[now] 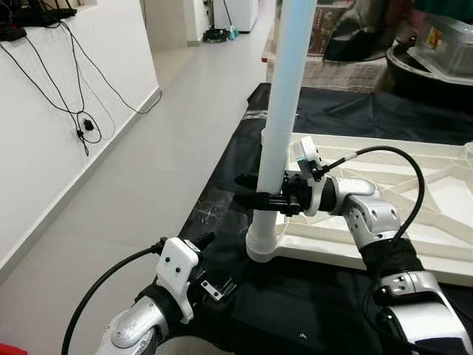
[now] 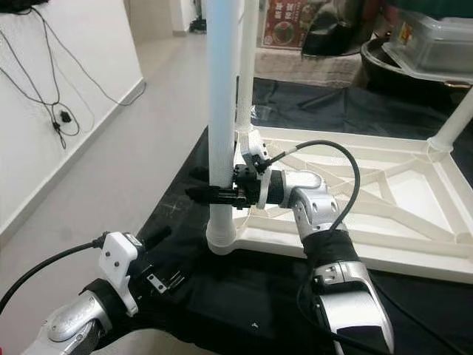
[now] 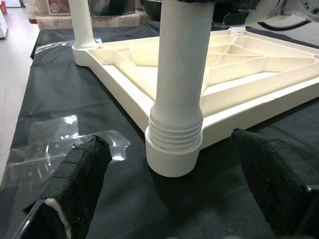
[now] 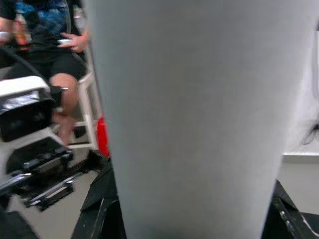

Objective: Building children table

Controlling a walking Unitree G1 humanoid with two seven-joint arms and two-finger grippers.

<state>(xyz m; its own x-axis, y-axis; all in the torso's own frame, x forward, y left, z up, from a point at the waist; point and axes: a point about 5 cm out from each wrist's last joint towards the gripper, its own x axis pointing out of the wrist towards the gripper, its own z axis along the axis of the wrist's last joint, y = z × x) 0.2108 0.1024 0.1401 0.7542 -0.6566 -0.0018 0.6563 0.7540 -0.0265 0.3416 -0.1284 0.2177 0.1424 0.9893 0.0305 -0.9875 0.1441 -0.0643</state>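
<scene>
A table leg (image 1: 284, 118) stands upright in the near-left corner of the upturned tabletop (image 1: 414, 222), on a black sheet (image 1: 295, 296).

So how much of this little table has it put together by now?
The tabletop lies upside down on the black sheet. Legs already stand at the far corners. In hand: the right end effector clamps the near leg, standing in its corner socket. The left end effector hovers open nearby. The fourth corner is out of frame.

Right gripper (image 2: 198, 194) has its black fingers clamped around the upright white plastic table leg (image 2: 223, 111), just above its threaded base.
</scene>
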